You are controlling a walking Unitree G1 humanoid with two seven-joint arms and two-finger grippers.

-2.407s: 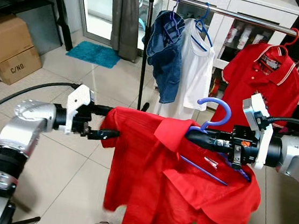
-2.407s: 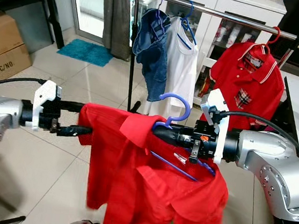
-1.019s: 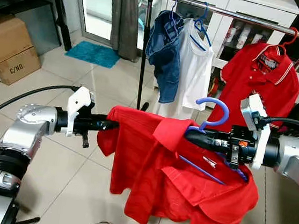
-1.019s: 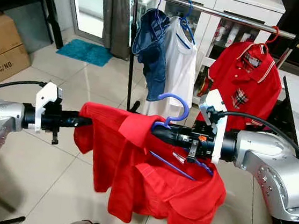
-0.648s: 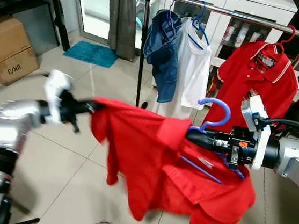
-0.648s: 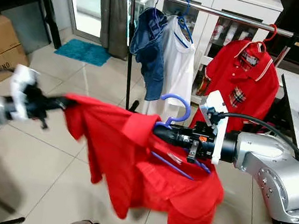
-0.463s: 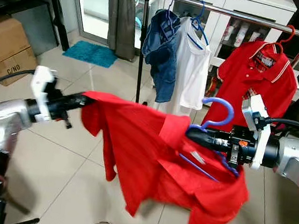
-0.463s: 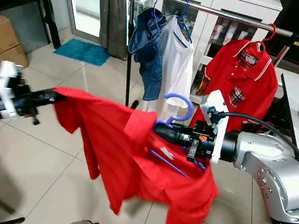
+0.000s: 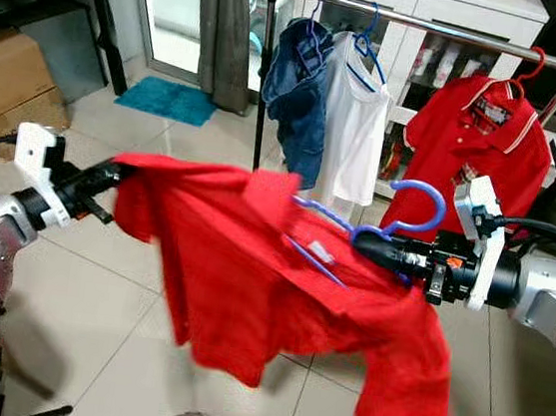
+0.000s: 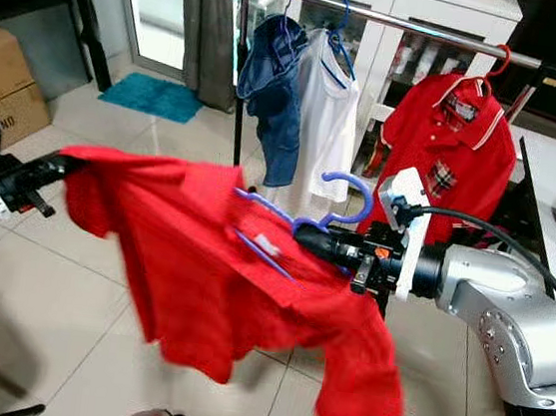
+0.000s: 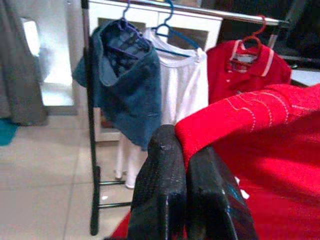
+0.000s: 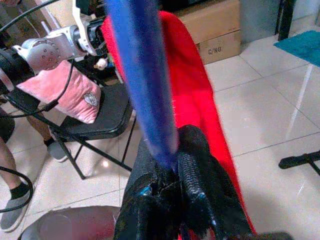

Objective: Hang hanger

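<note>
A red shirt (image 9: pixel 249 285) is stretched in the air between my two grippers, in front of the clothes rail (image 9: pixel 429 24). At the left, my left gripper (image 9: pixel 113 175) is shut on the shirt's edge; the left wrist view has its fingers (image 11: pixel 165 185) pinching red cloth (image 11: pixel 240 120). My right gripper (image 9: pixel 362 244) is shut on the neck of a blue hanger (image 9: pixel 404 204), hook up. One blue hanger arm lies across the shirt's collar. In the right wrist view the blue hanger (image 12: pixel 142 75) rises from the closed fingers (image 12: pixel 192 165).
A denim garment (image 9: pixel 293 89), a white top (image 9: pixel 357 117) and a red polo (image 9: pixel 477 140) hang on the rail, with a gap between top and polo. The rail's black pole (image 9: pixel 263 86) stands ahead. Cardboard boxes (image 9: pixel 7 72) sit at left. A folding chair (image 12: pixel 100 120) and a person's leg (image 12: pixel 15 175) are behind.
My left gripper has pulled its end of the shirt further left, spreading the cloth out flat. The hanger has stayed at about the same height and its arm now lies bare across the collar.
</note>
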